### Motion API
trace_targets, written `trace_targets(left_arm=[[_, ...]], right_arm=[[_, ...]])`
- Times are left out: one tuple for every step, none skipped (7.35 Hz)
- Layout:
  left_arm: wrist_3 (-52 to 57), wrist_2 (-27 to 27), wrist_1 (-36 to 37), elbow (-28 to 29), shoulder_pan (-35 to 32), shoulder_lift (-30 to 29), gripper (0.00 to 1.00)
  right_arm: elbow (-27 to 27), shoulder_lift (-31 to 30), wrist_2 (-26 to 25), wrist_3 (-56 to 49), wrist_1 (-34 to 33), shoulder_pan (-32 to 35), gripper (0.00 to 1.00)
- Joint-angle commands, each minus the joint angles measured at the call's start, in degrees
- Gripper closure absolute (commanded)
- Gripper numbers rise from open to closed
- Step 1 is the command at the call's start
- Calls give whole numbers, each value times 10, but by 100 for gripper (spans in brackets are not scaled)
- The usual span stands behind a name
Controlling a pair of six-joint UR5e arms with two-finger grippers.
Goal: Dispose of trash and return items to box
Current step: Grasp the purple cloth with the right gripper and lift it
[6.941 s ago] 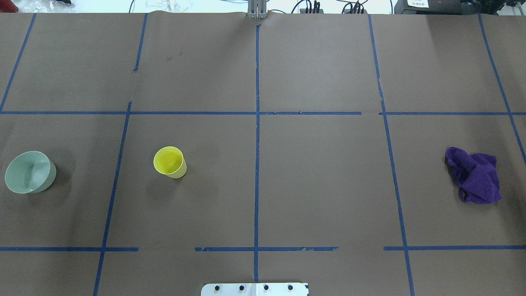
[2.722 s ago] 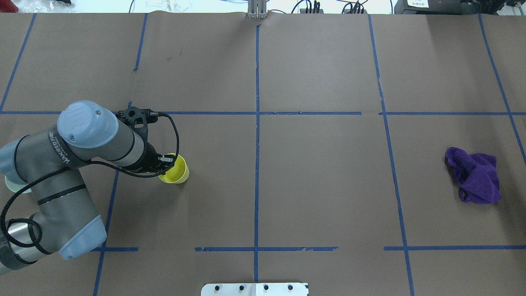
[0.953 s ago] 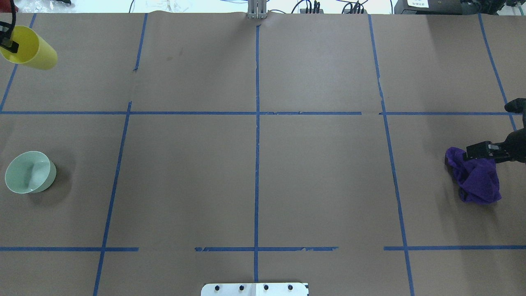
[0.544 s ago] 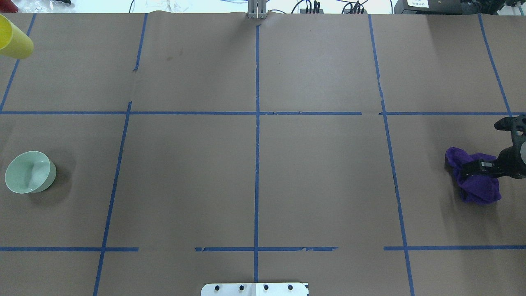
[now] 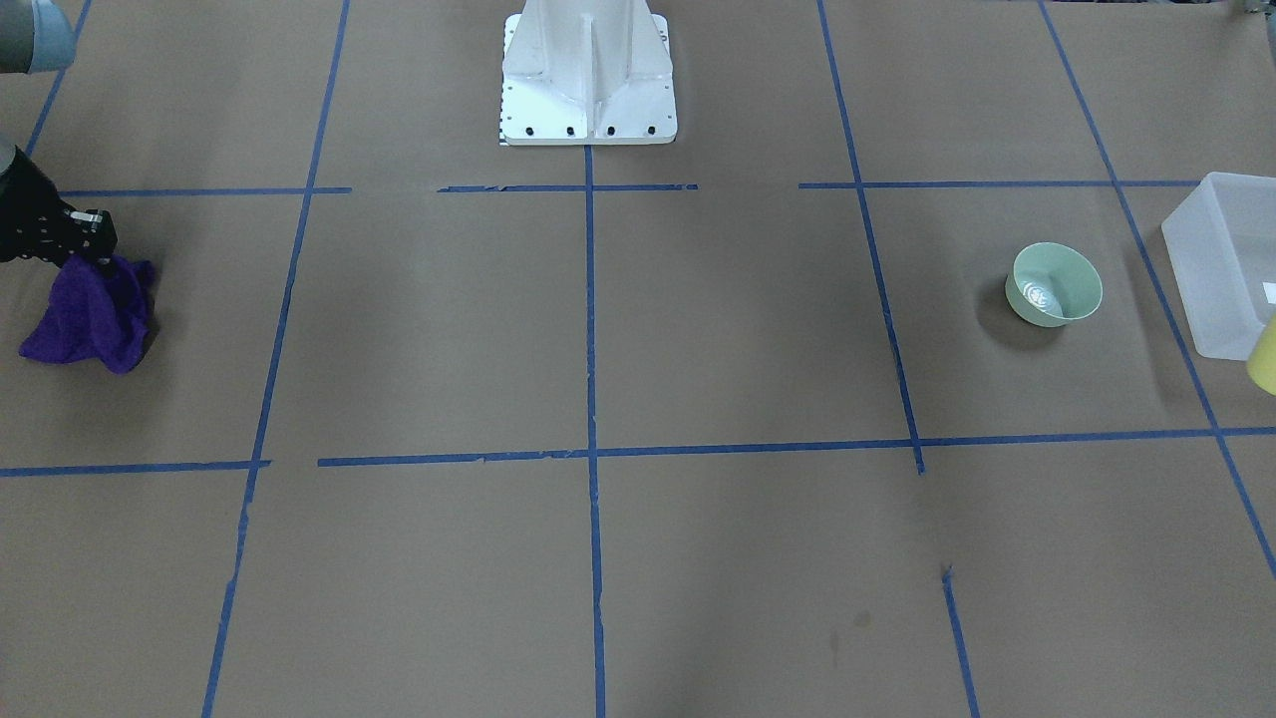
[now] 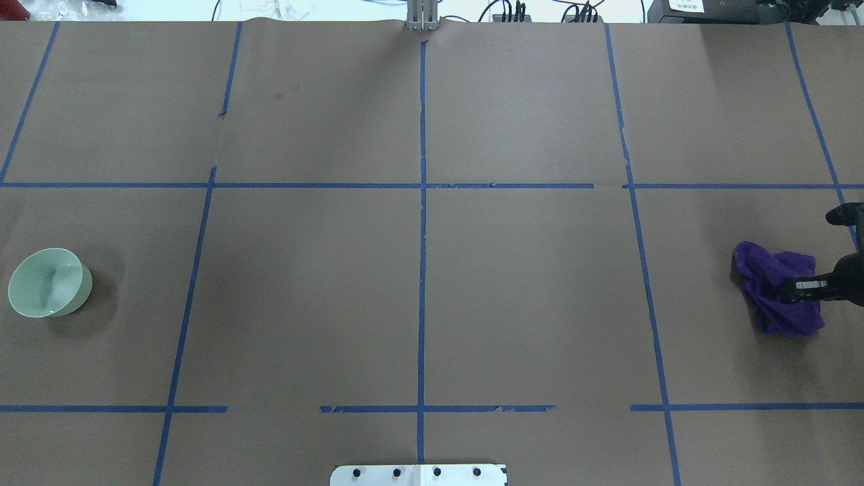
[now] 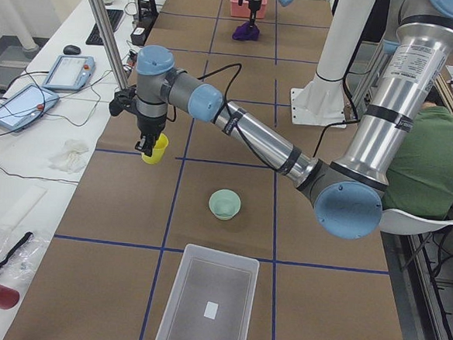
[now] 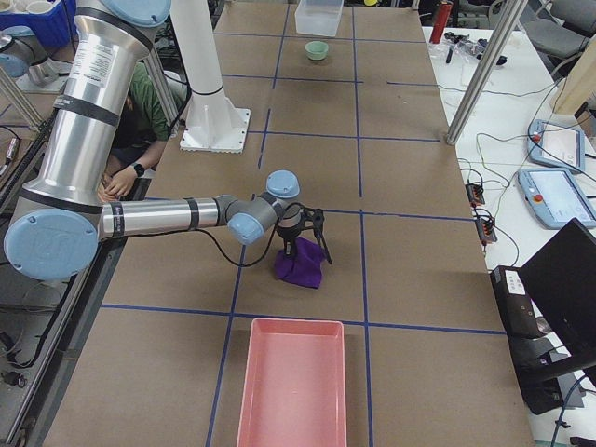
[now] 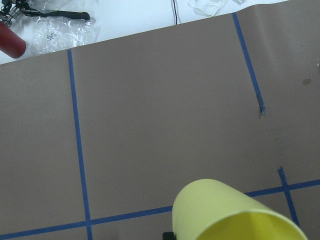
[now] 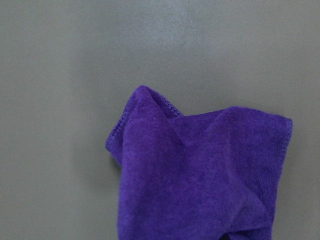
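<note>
My left gripper (image 7: 147, 144) is shut on the rim of the yellow cup (image 7: 156, 149) and holds it above the table, over the far edge side. The cup fills the bottom of the left wrist view (image 9: 235, 212) and shows at the right edge of the front view (image 5: 1264, 357). The mint-green bowl (image 6: 48, 282) stands upright on the table (image 5: 1057, 284), beside the frosted box (image 5: 1221, 264), which is open (image 7: 205, 305). My right gripper (image 6: 800, 289) is down on the crumpled purple cloth (image 6: 776, 287). I cannot tell whether it is open or shut.
A pink tray (image 8: 291, 391) lies at the table's right end, near the cloth (image 8: 300, 265). The robot's white base (image 5: 588, 70) stands at the middle. Blue tape lines (image 6: 422, 202) cross the brown paper. A seated person (image 7: 437, 154) is behind the robot.
The left gripper carried the yellow cup off the far left of the overhead view. The right gripper came in from the right and lowered onto the purple cloth.
</note>
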Motion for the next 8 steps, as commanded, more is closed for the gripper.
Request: trace_targets(left_arm=[[44,-1,0,17,-20,2,100],[78,0,0,45,-46,-2,100],[122,1,0,60,-68,-2,100],[171,1,0,94,-98,-1,100],[222,0,-4,128,-115,7,100],[236,0,-13,134,-117,42,100],[236,-3,-56,131,-118,96,100],[232,-3,-72,127,-118,136,100]], right_arm=[[22,-2,0,-1,-1,4,100],[44,-6,2,-2,-1,20,100],[76,-6,16,-2,-29,45,100],[135,-1,45,-3,-102,83,100],[181,0,74,-3,-146,110,100],[202,1,108,-3,-151,136,100],[208,10,141,-3,-152,167,100],[228,15,148,-3,-188,178,100]])
